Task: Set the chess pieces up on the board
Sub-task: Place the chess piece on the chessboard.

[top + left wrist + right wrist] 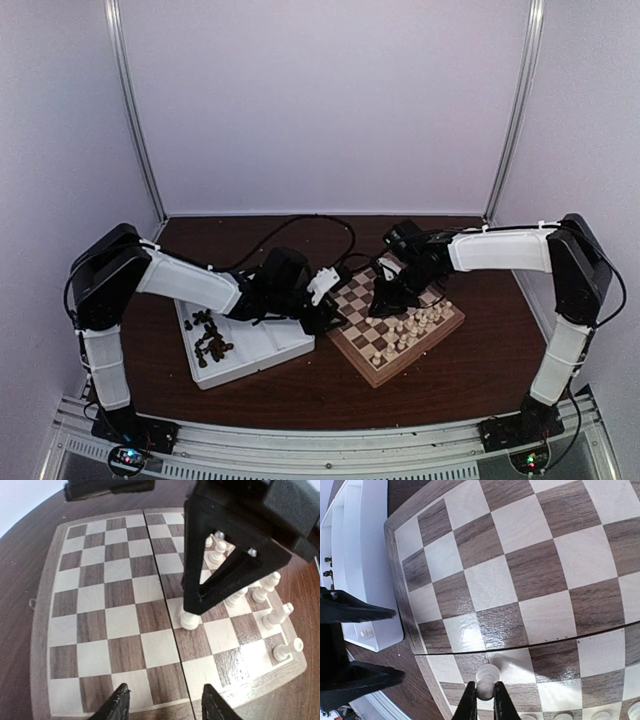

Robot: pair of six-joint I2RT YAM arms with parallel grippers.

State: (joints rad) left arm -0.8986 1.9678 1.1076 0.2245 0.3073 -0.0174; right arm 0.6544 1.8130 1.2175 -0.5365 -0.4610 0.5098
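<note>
The right gripper [484,687], clenched on a white piece [487,672] at bottom centre over the board [520,580], should set it upright mid-square before letting go, with the left gripper [165,690], spread and empty, kept aside.

soft, even light fills the top view; the pale walls carry a lilac cast and the dark table [300,395] swallows shadows. it is coarse: the chess pieces [418,322] on the board [358,318] are mere specks. in the left wrist view glare whitens the board's near right corner, the right fingers [196,580] are a flat black mass, and edges bow. in the right wrist view the tray [370,555] is blown out, the left fingers [355,612] blur, a sheen crosses the squares, and the cream piece [486,677] is sharp.
</note>
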